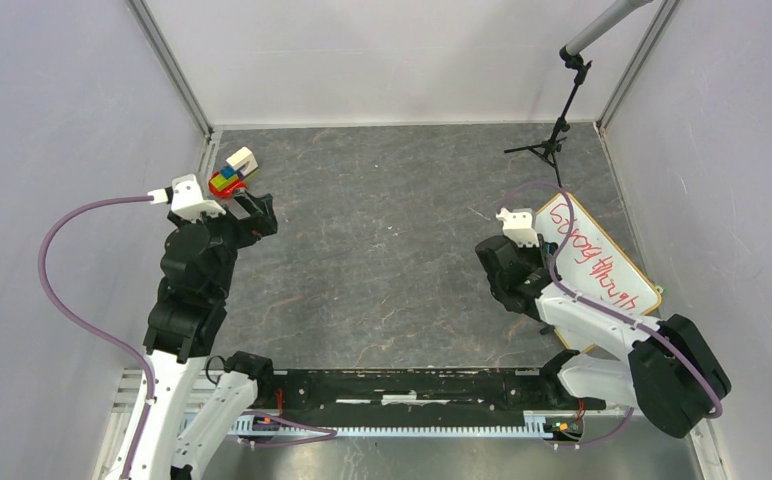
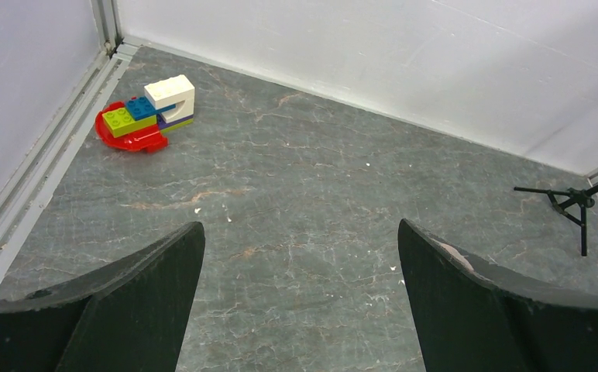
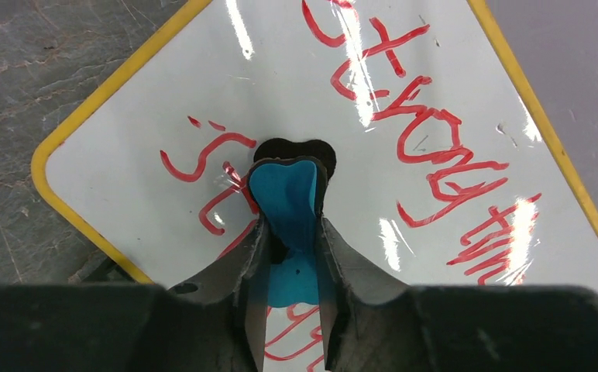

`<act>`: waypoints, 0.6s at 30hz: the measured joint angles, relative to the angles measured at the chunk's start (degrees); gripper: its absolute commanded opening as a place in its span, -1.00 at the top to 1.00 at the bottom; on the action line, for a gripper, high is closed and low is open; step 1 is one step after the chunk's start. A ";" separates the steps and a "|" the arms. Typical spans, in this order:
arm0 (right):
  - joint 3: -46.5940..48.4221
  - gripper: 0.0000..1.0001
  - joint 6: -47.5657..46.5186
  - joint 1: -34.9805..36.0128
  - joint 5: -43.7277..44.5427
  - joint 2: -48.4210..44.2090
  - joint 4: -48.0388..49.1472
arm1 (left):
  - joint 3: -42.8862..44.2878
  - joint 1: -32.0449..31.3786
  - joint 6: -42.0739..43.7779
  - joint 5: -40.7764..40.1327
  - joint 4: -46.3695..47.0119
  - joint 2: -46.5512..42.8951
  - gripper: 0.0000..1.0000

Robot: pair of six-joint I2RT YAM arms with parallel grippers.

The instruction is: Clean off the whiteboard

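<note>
The whiteboard (image 1: 602, 262) lies tilted at the right of the table, white with a yellowish frame and red handwriting; it fills the right wrist view (image 3: 435, 93). My right gripper (image 1: 540, 262) sits over the board's left part, shut on a blue eraser (image 3: 286, 201) that is squeezed between the jaws, its dark underside close to the board among the red marks. Whether it touches the board I cannot tell. My left gripper (image 1: 260, 205) is open and empty at the far left, its fingers (image 2: 149, 287) wide apart above bare table.
A small pile of toy bricks (image 1: 232, 172) on a red piece lies at the back left, also in the left wrist view (image 2: 147, 115). A black tripod stand (image 1: 552, 140) stands at the back right. White walls enclose the grey table (image 1: 382, 250).
</note>
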 measured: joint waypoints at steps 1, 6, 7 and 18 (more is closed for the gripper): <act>-0.15 0.54 -0.31 0.00 -0.17 -0.13 0.68 | 0.00 -0.04 0.00 0.00 -0.02 -0.02 -0.99; -0.61 0.53 -1.79 0.00 0.02 1.07 4.37 | 0.00 -0.07 0.00 0.00 0.00 -0.04 -0.99; -0.33 0.47 -1.92 0.02 0.42 2.12 4.68 | 0.00 -0.11 0.00 0.00 0.00 -0.04 -0.99; 1.55 0.14 -2.23 0.00 0.46 5.35 4.44 | 0.00 -0.63 0.00 0.02 0.00 -0.04 -0.99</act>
